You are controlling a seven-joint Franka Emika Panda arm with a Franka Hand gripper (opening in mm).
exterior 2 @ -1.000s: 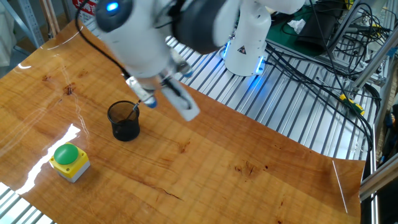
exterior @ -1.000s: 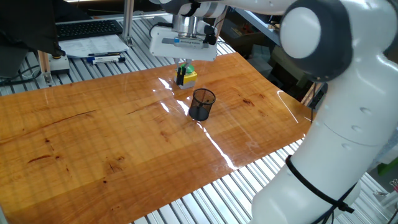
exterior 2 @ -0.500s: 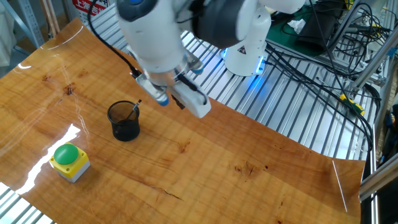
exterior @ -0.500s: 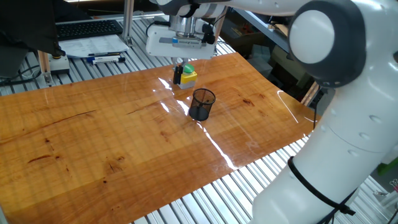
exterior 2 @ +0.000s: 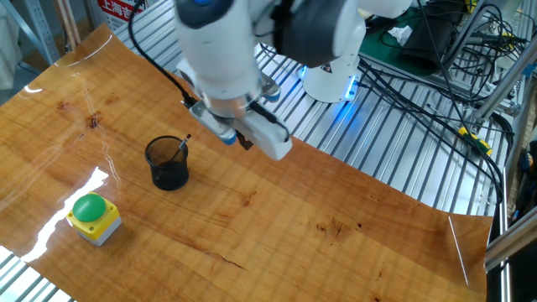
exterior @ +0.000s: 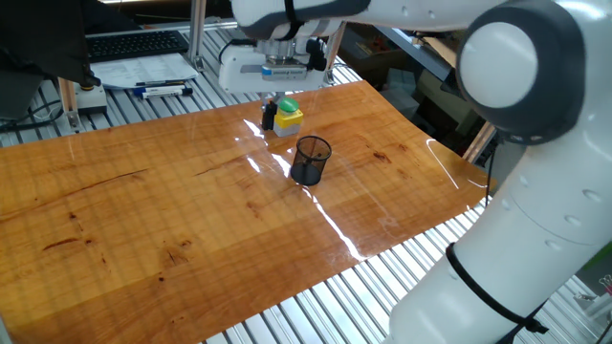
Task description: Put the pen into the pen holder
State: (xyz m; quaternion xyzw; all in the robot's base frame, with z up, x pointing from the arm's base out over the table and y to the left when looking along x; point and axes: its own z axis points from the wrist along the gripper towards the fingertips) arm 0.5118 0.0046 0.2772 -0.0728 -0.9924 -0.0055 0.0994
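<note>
The pen (exterior 2: pixel 182 147) leans inside the holder (exterior 2: pixel 167 164), while the gripper (exterior 2: pixel 237 137), at its 2 o'clock, is shut and holding nothing.

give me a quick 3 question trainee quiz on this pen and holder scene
1. True or false: the pen leans inside the pen holder.
2. What colour is the button on the yellow box?
3. The gripper is: A) clamped on the pen, B) raised clear of the holder, C) pressing the button.

Key: 1 true; 2 green; 3 B.
</note>
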